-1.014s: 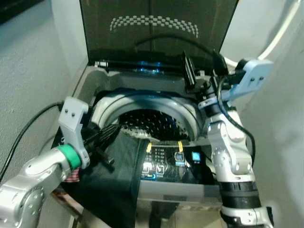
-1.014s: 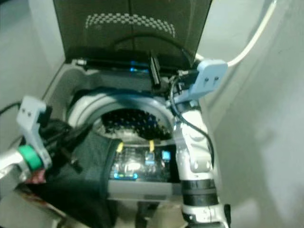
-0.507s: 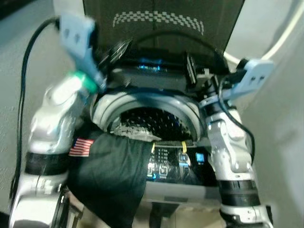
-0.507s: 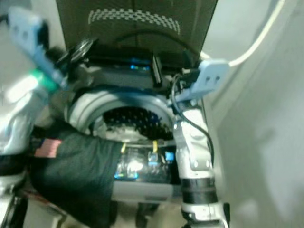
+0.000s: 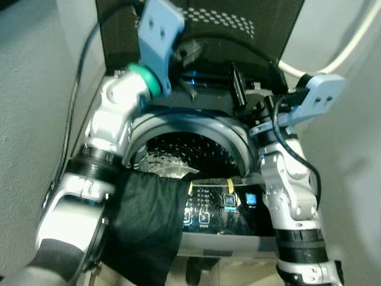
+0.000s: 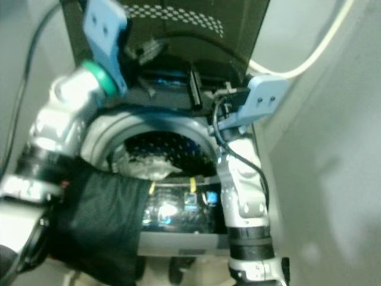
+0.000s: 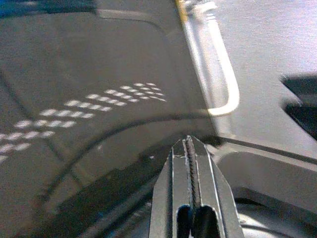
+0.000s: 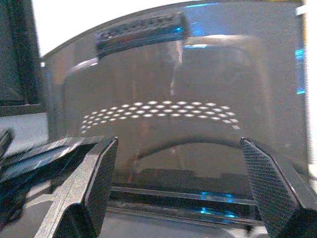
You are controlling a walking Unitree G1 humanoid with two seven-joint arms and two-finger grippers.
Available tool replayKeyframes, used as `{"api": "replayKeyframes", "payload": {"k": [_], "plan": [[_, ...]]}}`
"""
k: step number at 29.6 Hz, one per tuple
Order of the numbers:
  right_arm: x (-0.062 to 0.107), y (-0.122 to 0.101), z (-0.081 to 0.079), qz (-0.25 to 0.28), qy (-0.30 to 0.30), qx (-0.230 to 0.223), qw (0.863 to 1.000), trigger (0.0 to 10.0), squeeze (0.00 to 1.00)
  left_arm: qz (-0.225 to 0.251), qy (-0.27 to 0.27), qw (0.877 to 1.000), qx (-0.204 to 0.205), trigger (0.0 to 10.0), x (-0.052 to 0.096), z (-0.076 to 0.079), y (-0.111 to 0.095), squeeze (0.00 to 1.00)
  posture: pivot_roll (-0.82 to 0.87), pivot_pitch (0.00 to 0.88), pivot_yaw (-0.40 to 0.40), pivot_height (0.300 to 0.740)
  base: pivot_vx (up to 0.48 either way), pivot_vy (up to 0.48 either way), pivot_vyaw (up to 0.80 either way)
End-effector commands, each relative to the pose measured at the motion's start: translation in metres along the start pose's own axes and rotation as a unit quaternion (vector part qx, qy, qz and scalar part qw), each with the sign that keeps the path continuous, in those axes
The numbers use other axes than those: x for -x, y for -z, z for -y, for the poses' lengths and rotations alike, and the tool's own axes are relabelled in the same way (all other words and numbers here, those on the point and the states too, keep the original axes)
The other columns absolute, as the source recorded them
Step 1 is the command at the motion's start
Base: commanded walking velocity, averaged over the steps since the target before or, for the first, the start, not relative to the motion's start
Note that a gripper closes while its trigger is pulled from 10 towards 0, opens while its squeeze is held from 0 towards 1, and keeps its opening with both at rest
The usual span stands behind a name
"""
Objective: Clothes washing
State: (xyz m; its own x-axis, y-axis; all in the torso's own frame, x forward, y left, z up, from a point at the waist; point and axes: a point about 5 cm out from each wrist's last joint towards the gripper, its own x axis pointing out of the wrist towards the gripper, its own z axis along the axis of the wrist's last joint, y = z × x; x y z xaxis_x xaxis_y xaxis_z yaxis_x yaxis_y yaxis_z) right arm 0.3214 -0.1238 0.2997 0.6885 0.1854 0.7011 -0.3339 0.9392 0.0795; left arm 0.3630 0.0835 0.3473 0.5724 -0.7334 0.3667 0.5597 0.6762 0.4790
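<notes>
The dark garment (image 5: 146, 223) hangs over the front rim of the washing machine (image 5: 238, 235), only partly in the drum (image 5: 190, 156). Left gripper (image 5: 189, 59): fingers together, empty, raised near the open lid (image 5: 262, 27). Right gripper (image 5: 238, 89): fingers apart at the rear. Step in hand: loading. Next move, as judged: push the garment fully inside.

Glossy dark translucent lid (image 5: 238, 24), perforated shiny metal drum (image 5: 190, 152), matt black cloth garment (image 5: 146, 223)

Head downward; wrists toward lid (image 8: 168, 114)
</notes>
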Motion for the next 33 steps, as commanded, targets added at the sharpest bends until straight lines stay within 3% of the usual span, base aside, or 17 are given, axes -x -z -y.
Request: {"api": "replayKeyframes", "payload": {"k": [1,2,6,7,9,10,12,13,16,20,21,24,25,26,27,28,33], "plan": [[0.003,-0.002,0.006,0.002,0.01,0.008,1.0,10.0,0.0,0.023,0.016,0.999,-0.025,10.0,0.002,0.005,-0.011,0.39,0.0,0.105,0.019,0.74,0.0,0.0,0.0],[0.003,-0.001,0.007,0.0,0.01,0.007,1.0,10.0,0.0,0.023,0.016,0.999,-0.029,10.0,0.012,0.009,-0.01,1.0,0.03,0.103,0.011,0.74,0.0,0.0,0.0],[0.0,0.005,0.001,-0.005,0.001,-0.006,1.0,10.0,0.0,0.008,0.002,1.0,-0.024,10.0,0.046,0.019,-0.008,1.0,0.07,0.104,-0.004,0.74,0.0,0.0,0.0],[0.0,0.005,0.001,-0.005,0.001,-0.006,1.0,10.0,0.0,0.008,0.002,1.0,-0.024,10.0,0.046,0.019,-0.008,1.0,0.07,0.104,-0.004,0.74,0.0,0.0,0.0],[-0.003,0.008,-0.004,-0.009,-0.008,-0.017,1.0,10.0,0.0,-0.004,-0.013,1.0,-0.013,10.0,0.064,0.024,-0.011,1.0,0.09,0.104,-0.017,0.74,0.0,0.0,0.0],[-0.003,0.008,-0.004,-0.009,-0.008,-0.017,1.0,10.0,0.0,-0.004,-0.013,1.0,-0.013,10.0,0.064,0.024,-0.011,1.0,0.09,0.104,-0.017,0.74,0.0,0.0,0.0],[-0.004,0.012,-0.008,-0.015,-0.018,-0.026,0.999,10.0,0.0,-0.019,-0.026,0.999,0.0,10.0,0.086,0.032,-0.017,1.0,0.13,0.106,-0.035,0.74,0.0,0.0,0.0],[-0.004,0.012,-0.008,-0.015,-0.018,-0.026,0.999,10.0,0.0,-0.019,-0.026,0.999,0.0,10.0,0.086,0.032,-0.017,1.0,0.13,0.106,-0.035,0.74,0.0,0.0,0.0],[-0.005,0.017,-0.011,-0.023,-0.028,-0.034,0.999,10.0,0.0,-0.058,-0.03,0.998,0.025,10.0,0.119,0.044,-0.02,1.0,0.15,0.109,-0.048,0.74,0.0,0.0,0.0],[-0.006,0.018,-0.011,-0.024,-0.03,-0.036,0.999,10.0,0.0,-0.07,-0.031,0.996,0.035,10.0,0.126,0.048,-0.02,1.0,0.15,0.11,-0.051,0.74,0.0,0.0,0.0],[-0.006,0.019,-0.012,-0.027,-0.032,-0.038,0.998,10.0,0.0,-0.092,-0.034,0.994,0.051,10.0,0.136,0.053,-0.016,1.0,0.16,0.112,-0.052,0.74,0.0,0.0,0.0],[-0.006,0.021,-0.013,-0.028,-0.034,-0.04,0.998,10.0,0.0,-0.115,-0.039,0.99,0.065,10.0,0.145,0.058,-0.012,1.0,0.16,0.114,-0.053,0.74,0.0,0.0,0.0],[-0.005,0.022,-0.014,-0.031,-0.035,-0.041,0.998,10.0,0.0,-0.146,-0.045,0.986,0.07,10.0,0.155,0.062,-0.005,1.0,0.16,0.117,-0.054,0.74,0.0,0.0,0.0],[-0.004,0.024,-0.014,-0.034,-0.036,-0.041,0.998,10.0,0.0,-0.169,-0.045,0.982,0.078,10.0,0.163,0.065,0.001,0.94,0.16,0.119,-0.051,0.74,0.0,0.0,0.0],[-0.004,0.025,-0.014,-0.036,-0.036,-0.04,0.998,10.0,0.0,-0.186,-0.046,0.977,0.089,10.0,0.168,0.068,0.003,0.51,0.16,0.119,-0.051,0.74,0.0,0.0,0.0],[-0.003,0.026,-0.013,-0.038,-0.036,-0.039,0.998,10.0,0.0,-0.197,-0.047,0.973,0.108,10.0,0.171,0.07,0.005,0.0,0.16,0.119,-0.051,0.74,0.0,0.0,0.0],[-0.001,0.026,-0.011,-0.039,-0.034,-0.034,0.998,10.0,0.0,-0.237,-0.05,0.96,0.143,10.0,0.181,0.073,0.01,0.0,0.14,0.117,-0.042,0.74,0.0,0.0,0.0]]}}
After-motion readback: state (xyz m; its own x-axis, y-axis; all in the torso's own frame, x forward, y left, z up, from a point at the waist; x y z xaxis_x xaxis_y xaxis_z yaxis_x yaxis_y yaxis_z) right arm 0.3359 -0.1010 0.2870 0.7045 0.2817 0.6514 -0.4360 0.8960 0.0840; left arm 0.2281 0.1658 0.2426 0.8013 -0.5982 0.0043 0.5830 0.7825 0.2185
